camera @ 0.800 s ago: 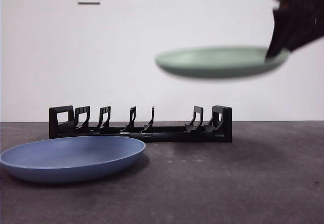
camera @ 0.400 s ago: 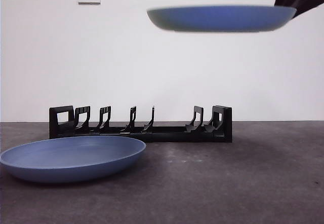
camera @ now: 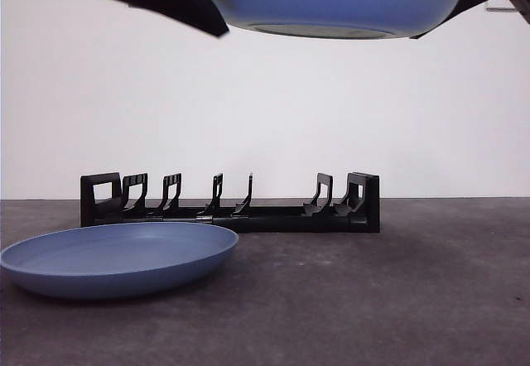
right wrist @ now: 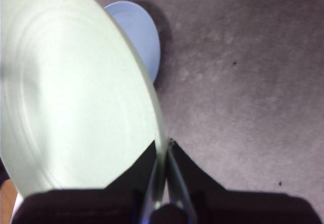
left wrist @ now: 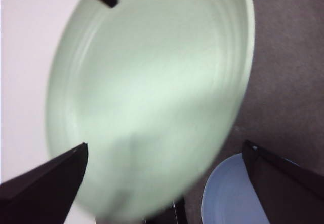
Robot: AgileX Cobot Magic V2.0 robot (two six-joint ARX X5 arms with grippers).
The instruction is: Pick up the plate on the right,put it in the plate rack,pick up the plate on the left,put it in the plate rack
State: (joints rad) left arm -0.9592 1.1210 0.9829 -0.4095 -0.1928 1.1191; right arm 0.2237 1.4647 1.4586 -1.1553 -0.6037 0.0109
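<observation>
Right gripper (right wrist: 161, 193) pinched shut on rim of pale green round plastic plate (right wrist: 76, 92), high over long black plastic plate rack (camera: 232, 204) | left gripper (left wrist: 167, 163) agape beside it | next: close left gripper on plate rim, then open right | blue plate (camera: 120, 258) waits on table.

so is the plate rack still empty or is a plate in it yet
Empty: every slot of the plate rack is bare. One plate hangs overhead in the right gripper; the other plate lies on the table.

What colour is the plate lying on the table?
Blue: the plate on the table shows best in the front view.
</observation>
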